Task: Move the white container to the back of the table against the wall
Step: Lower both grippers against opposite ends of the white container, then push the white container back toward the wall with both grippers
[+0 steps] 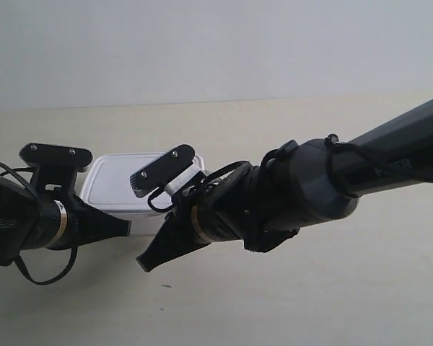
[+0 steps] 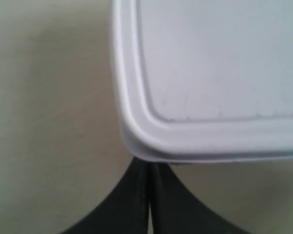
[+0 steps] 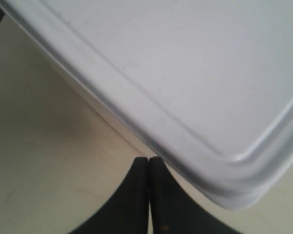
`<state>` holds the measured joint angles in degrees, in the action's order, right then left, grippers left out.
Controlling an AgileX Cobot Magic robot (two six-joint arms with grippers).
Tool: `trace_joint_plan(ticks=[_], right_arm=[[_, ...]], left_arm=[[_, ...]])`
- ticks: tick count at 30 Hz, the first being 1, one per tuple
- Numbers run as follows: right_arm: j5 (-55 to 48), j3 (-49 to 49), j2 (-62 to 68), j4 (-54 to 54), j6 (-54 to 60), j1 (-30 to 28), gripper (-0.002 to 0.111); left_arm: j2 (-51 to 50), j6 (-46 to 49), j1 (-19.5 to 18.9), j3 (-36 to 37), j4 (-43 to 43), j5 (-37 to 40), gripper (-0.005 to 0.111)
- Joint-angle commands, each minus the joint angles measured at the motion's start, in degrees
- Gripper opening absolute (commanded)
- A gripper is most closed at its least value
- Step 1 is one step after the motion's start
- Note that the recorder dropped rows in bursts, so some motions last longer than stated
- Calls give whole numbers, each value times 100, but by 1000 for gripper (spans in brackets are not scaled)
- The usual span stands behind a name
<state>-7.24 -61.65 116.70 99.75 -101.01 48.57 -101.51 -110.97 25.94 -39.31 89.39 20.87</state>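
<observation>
The white container (image 1: pixel 119 179) lies flat on the table (image 1: pixel 310 303), lid on, well in front of the wall (image 1: pixel 216 43). In the left wrist view my left gripper (image 2: pixel 149 165) is shut with nothing in it, its tips tucked at a rounded corner of the white container (image 2: pixel 215 73), just under the lid rim. My right gripper (image 3: pixel 149 160) is also shut and empty, its tips right beside a long side of the white container (image 3: pixel 195 73) near a corner. In the exterior view both arms' dark fingertips (image 1: pixel 125 227) sit at the container's front, and the right-hand arm covers its right end.
The arm at the exterior view's right (image 1: pixel 361 173) crosses the table diagonally from the right edge. Black cable loops (image 1: pixel 47 270) hang off the arm at the view's left. A small dark mark (image 1: pixel 166 286) lies on the table in front. Bare table stretches behind the container to the wall.
</observation>
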Motion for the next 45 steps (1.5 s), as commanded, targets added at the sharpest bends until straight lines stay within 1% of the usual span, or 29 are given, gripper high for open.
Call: trace_joint_plan(ticks=[1, 7, 26, 34, 41, 45], right_arm=[[-34, -181, 182, 19, 60, 12, 0], [-245, -271, 268, 19, 139, 12, 0], [-813, -355, 306, 19, 1138, 12, 0], [-1130, -568, 508, 19, 1412, -60, 0], [-1123, -734, 634, 19, 1412, -278, 0], [-1131, -834, 770, 19, 1442, -337, 0]], left_arm=[[-19, 5, -19, -130, 43, 4, 0], [-178, 5, -32, -351, 105, 18, 0], [-811, 147, -32, -1064, 195, 18, 0], [-1013, 226, -219, -1269, 220, 3, 0], [-1213, 287, -398, -1420, 243, -24, 0], [-1213, 311, -433, -1518, 305, -24, 0]])
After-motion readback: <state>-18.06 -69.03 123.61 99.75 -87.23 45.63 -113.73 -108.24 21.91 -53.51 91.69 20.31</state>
